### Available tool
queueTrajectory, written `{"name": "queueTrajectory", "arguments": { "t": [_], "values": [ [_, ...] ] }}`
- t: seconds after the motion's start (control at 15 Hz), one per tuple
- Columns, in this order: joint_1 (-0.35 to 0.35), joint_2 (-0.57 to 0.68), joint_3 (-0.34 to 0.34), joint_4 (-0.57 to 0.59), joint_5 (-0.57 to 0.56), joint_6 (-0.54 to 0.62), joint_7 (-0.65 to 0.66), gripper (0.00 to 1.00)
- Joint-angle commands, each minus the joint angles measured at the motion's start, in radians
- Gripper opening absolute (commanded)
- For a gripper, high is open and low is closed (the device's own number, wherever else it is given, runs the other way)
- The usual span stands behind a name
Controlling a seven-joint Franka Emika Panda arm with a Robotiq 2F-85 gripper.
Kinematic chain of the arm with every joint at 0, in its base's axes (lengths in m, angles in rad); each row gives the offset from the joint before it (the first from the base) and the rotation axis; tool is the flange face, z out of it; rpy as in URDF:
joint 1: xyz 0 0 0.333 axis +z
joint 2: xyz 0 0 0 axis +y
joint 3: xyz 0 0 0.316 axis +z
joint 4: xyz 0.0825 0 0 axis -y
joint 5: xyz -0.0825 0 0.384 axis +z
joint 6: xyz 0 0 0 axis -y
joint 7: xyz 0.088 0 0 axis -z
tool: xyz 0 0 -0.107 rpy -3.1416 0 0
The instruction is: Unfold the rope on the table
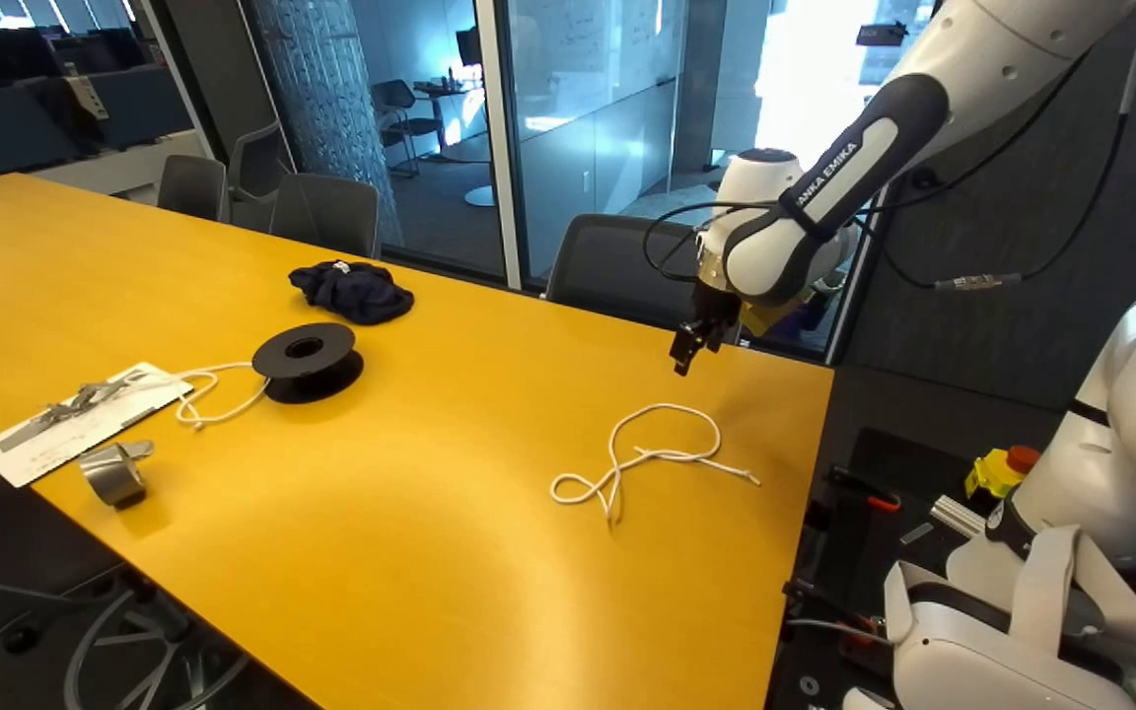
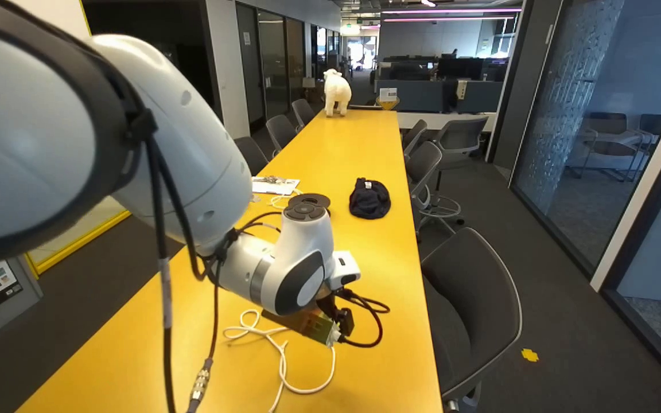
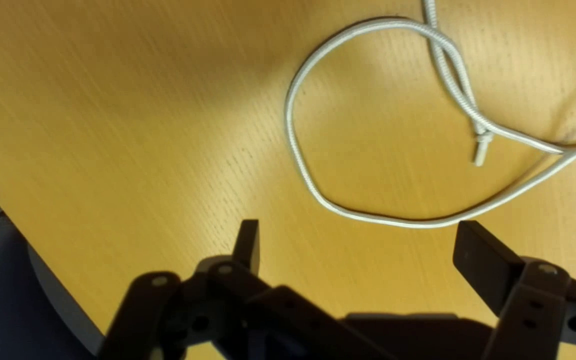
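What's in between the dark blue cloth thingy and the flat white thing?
The black spool and a looping white cord; both exterior views show them there.

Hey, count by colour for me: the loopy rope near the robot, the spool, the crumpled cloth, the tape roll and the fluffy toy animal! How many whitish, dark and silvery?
Whitish: 2 (rope, toy animal)
Dark: 2 (spool, crumpled cloth)
Silvery: 1 (tape roll)
Total: 5
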Motion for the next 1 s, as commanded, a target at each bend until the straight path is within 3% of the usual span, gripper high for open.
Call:
{"name": "queueTrajectory", "arguments": {
  "t": [0.0, 0.33, 0.93],
  "values": [
    [-0.021, 0.159, -0.032, 0.063, -0.074, 0.115, 0.050, 1.00],
    [-0.003, 0.303, -0.078, 0.130, -0.082, 0.141, 0.071, 1.00],
    [-0.055, 0.370, 0.000, 0.174, -0.001, 0.118, 0.030, 1.00]
  ]
}}
